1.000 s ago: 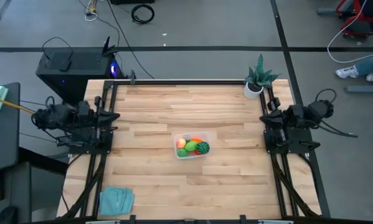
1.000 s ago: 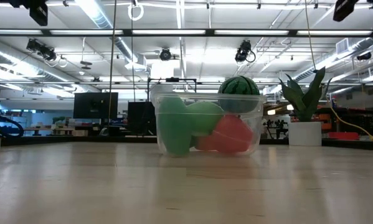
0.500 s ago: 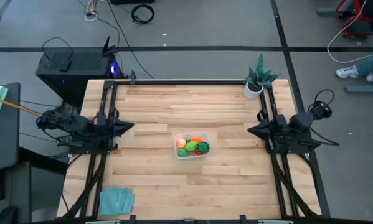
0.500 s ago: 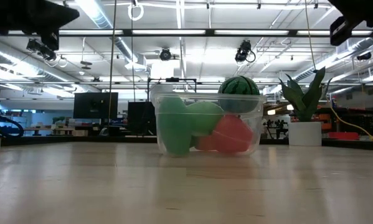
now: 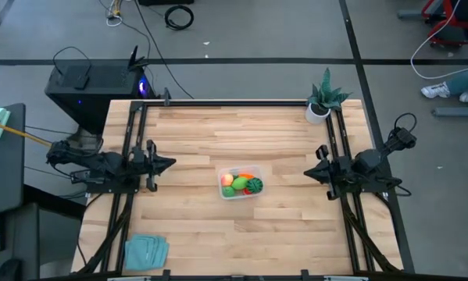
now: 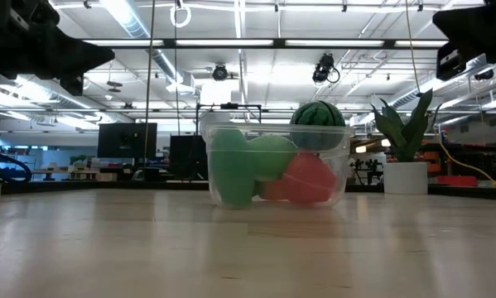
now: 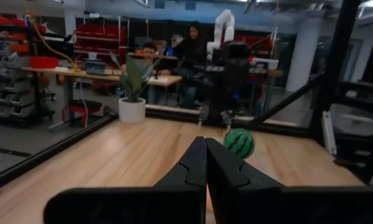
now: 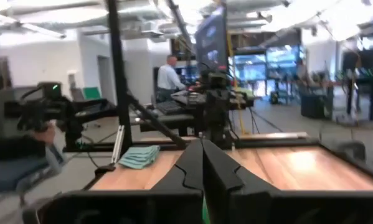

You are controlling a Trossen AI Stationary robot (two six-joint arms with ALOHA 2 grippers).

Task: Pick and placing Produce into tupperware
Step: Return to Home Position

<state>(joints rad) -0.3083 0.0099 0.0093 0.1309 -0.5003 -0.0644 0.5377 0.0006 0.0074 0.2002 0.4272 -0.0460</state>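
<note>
Meanwhile, left tool (image 5: pixel 169 164) and right tool (image 5: pixel 308 173), each pressed together, had crept inward; the tupperware (image 5: pixel 241 185) between them stayed put.

Ahead of my left gripper (image 5: pixel 166 163) and right gripper (image 5: pixel 309 172), only the tupperware (image 5: pixel 223 192) stands between them; bare table (image 5: pixel 218 133) lies around it.
</note>
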